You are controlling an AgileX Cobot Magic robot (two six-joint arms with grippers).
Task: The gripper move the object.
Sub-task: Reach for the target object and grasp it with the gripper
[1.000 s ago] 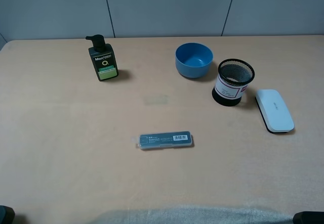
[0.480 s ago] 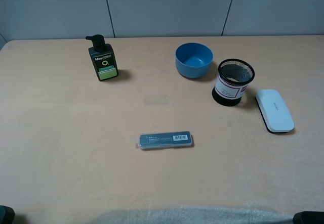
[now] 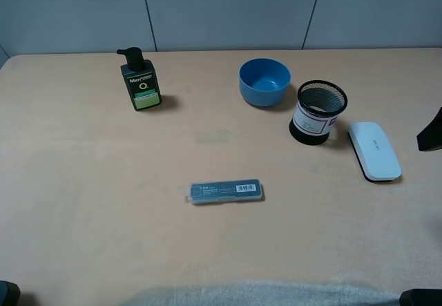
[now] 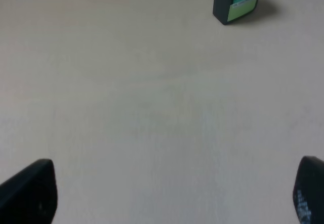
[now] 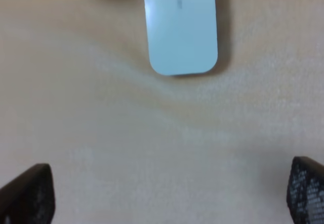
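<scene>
The right arm (image 3: 431, 133) has come into view near the white case (image 3: 373, 151)

A pale tan table (image 3: 83, 182) carries five things. At the far left a dark green pump bottle (image 3: 141, 85) stands upright. Right of the middle, also far, sits a blue bowl (image 3: 264, 81), open side up. Just to its right and a little nearer stands a black mesh cup (image 3: 319, 112) with a white label. A flat white case (image 3: 373, 150) lies right of the cup, close but apart. A slim grey case (image 3: 226, 191) with a barcode label lies alone near the middle.
</scene>
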